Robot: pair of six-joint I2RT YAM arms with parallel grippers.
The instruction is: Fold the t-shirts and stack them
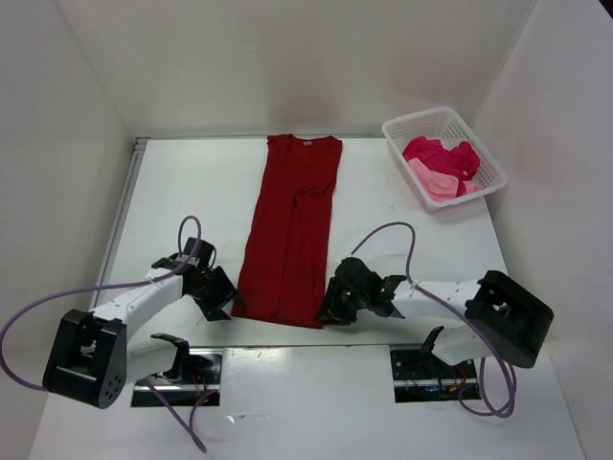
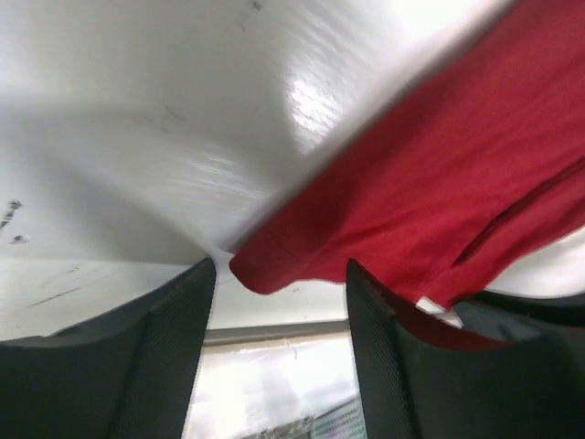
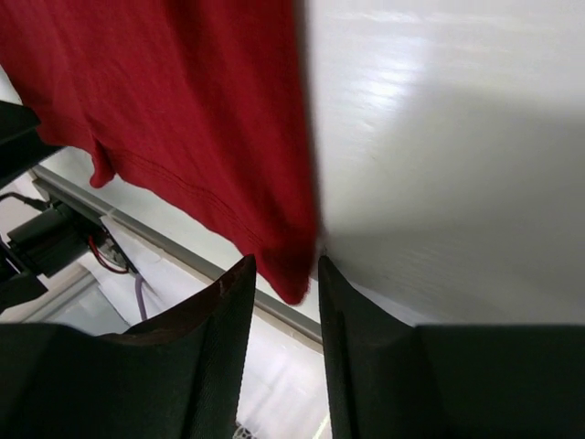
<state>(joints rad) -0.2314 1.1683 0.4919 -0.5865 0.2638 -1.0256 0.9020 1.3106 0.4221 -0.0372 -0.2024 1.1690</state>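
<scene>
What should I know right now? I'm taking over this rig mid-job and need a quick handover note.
Left gripper: open, at the near left hem corner of the dark red shirt.
Right gripper: open, jaws around the near right hem corner.
The dark red shirt lies on the table as a long strip, its sides apparently folded in.
Pink shirt and magenta shirt: bunched in the basket.
Left to do: finish the red fold, fold the others, stack.

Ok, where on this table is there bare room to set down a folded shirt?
Two bare strips of table: one between the dark red shirt and the left edge, one right of it, nearer than the basket. Crowded: the near hem, flanked by the left end effector and right end effector.
</scene>
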